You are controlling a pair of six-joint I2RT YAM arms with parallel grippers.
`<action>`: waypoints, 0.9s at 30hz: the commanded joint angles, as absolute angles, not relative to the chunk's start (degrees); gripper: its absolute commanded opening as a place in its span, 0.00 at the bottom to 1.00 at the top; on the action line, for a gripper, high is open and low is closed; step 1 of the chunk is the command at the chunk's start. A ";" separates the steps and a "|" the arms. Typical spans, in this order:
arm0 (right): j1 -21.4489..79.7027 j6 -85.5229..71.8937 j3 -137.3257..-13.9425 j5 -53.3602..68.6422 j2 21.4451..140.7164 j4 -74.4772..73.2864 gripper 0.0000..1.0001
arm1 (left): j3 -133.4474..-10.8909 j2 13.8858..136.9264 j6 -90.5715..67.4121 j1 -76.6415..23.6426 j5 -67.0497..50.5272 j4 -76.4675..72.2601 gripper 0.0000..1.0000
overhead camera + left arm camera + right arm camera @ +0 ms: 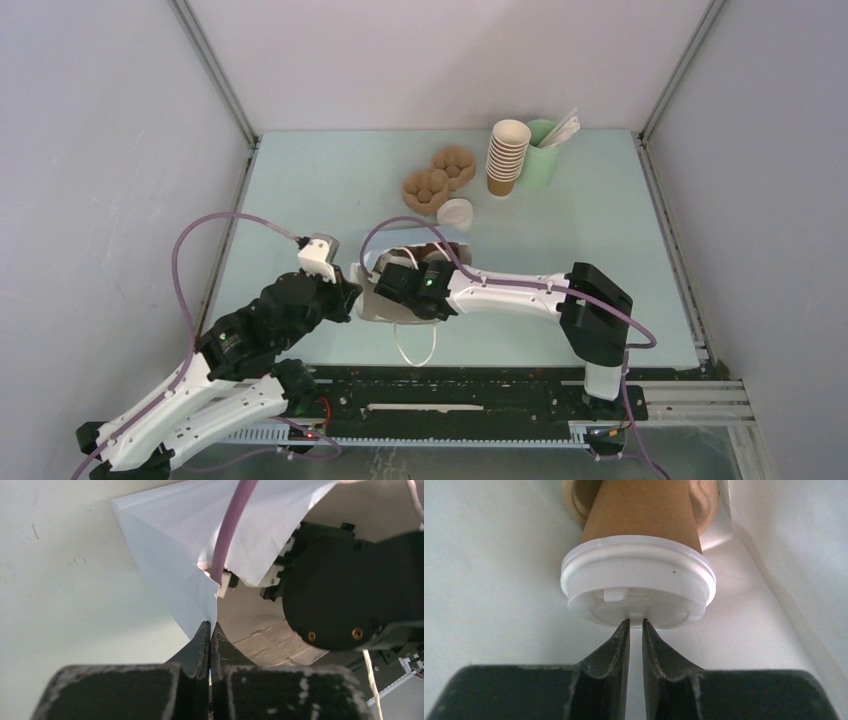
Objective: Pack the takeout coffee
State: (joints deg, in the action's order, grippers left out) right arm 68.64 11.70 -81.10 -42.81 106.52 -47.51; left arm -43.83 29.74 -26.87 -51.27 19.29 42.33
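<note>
**White bag, brown cup inside**

White paper surrounds the takeout coffee (639, 555) – the brown cup with its white lid sits inside the paper bag (366, 300), which lies near the front of the pale worktop (300, 190). In the right wrist view the lid faces us and the cup body points away.

The right pincer (636, 625) reaches into the bag. Its fingers stand a narrow gap apart with their tips at the lid's lower edge, and we cannot tell whether they pinch it.

The left pincer (210, 630) is pressed together on the bag's edge.

Farther back stand a stack of lidless cups (507, 155), a green cup (541, 155), a pulp carrier (438, 178) and a loose lid (455, 213).
</note>
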 commanded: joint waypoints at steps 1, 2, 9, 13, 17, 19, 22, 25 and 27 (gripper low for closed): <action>66.36 13.64 -80.89 -38.21 106.33 -37.24 0.22 | -44.78 29.84 -25.77 -51.45 19.05 41.05 0.00; 66.07 13.69 -80.79 -38.09 106.88 -37.06 0.22 | -44.82 29.95 -25.83 -51.44 18.98 41.12 0.00; 67.56 13.38 -81.95 -39.97 103.27 -39.97 0.23 | -44.50 29.36 -25.82 -51.42 19.51 40.98 0.00; 68.42 12.20 -85.88 -41.64 101.17 -43.71 0.27 | -44.54 29.49 -25.85 -51.42 19.45 41.04 0.00; 68.99 12.02 -85.85 -42.61 100.72 -44.80 0.29 | -44.52 29.55 -25.91 -51.47 19.30 41.04 0.00; 68.92 11.66 -85.26 -42.63 100.81 -45.14 0.29 | -44.63 29.76 -25.86 -51.46 19.15 41.03 0.00; 69.04 10.95 -84.67 -42.25 100.83 -45.87 0.29 | -44.57 29.88 -25.88 -51.49 19.07 41.04 0.00; 69.17 10.69 -84.07 -41.38 100.11 -45.43 0.29 | -44.79 30.12 -25.92 -51.44 19.07 41.04 0.00; 69.21 10.64 -83.94 -41.25 99.69 -45.58 0.29 | -44.86 30.35 -25.84 -51.47 19.05 41.04 0.00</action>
